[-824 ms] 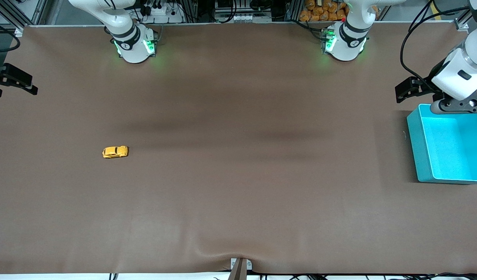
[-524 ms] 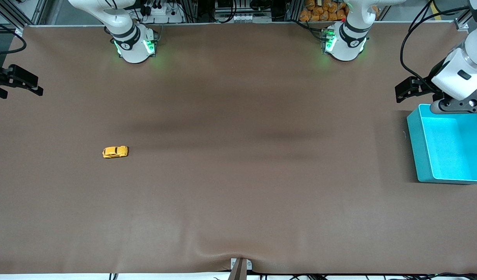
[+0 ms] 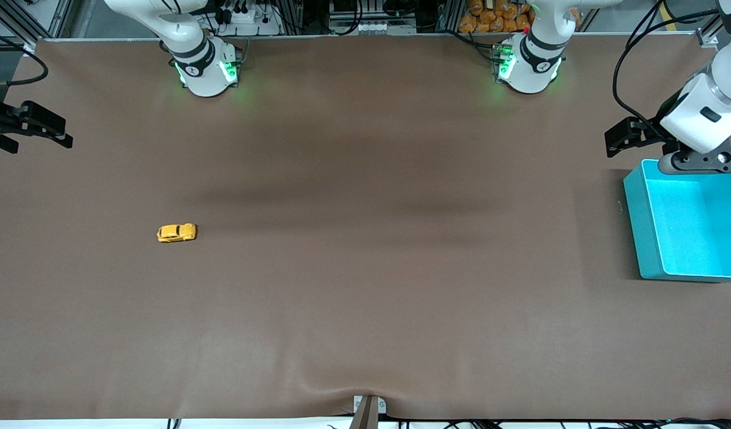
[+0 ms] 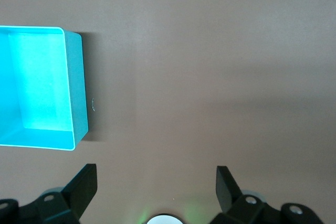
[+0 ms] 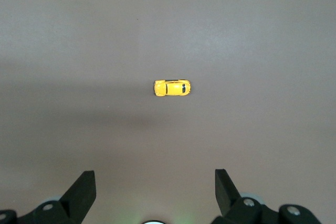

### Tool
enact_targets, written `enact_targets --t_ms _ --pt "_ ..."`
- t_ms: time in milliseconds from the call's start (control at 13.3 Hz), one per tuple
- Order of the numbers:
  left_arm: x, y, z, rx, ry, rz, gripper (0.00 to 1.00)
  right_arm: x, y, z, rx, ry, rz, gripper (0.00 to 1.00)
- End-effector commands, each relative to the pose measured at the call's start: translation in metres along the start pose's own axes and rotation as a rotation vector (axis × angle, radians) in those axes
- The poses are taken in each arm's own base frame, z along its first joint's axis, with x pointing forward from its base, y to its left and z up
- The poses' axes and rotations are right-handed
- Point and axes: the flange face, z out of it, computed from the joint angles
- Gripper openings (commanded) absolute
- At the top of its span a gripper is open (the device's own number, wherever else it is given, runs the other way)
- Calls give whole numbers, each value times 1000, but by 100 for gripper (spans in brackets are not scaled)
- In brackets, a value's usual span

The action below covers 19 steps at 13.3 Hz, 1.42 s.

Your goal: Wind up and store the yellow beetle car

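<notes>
We see the tiny yellow-orange beetle-shaped toy car with dark windows resting on its wheels on the brown cloth-covered tabletop, toward the right arm's end and well apart from everything else. The right gripper hangs over the edge of the tabletop at that same end, well apart from the car; in the right wrist view the car lies ahead of the gripper's two black fingers, which are spread wide with nothing between them.

At the left arm's end sits an open rectangular turquoise plastic bin, with nothing visible inside it. The left gripper is over the tabletop just beside the corner of this bin that lies nearer the robots' bases; its fingers are likewise parted wide and grasp nothing. The car and the bin lie at different ends of the tabletop.
</notes>
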Motion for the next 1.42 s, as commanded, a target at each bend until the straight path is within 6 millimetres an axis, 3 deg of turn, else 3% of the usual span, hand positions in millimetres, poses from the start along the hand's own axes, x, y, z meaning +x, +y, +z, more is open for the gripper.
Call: enact_targets --t_ms 0,524,1049,1349 --pt "-10 1 -11 -21 3 5 100 3 -3 0 -21 -4 9 100" --pt "-12 -3 -14 -28 10 4 100 6 -3 0 -17 10 11 100" --pt "-12 -2 -13 -25 5 1 100 -1 10 -6 -1 15 32 100" --pt "-12 -3 -14 -26 8 3 100 5 10 13 4 -16 24 100"
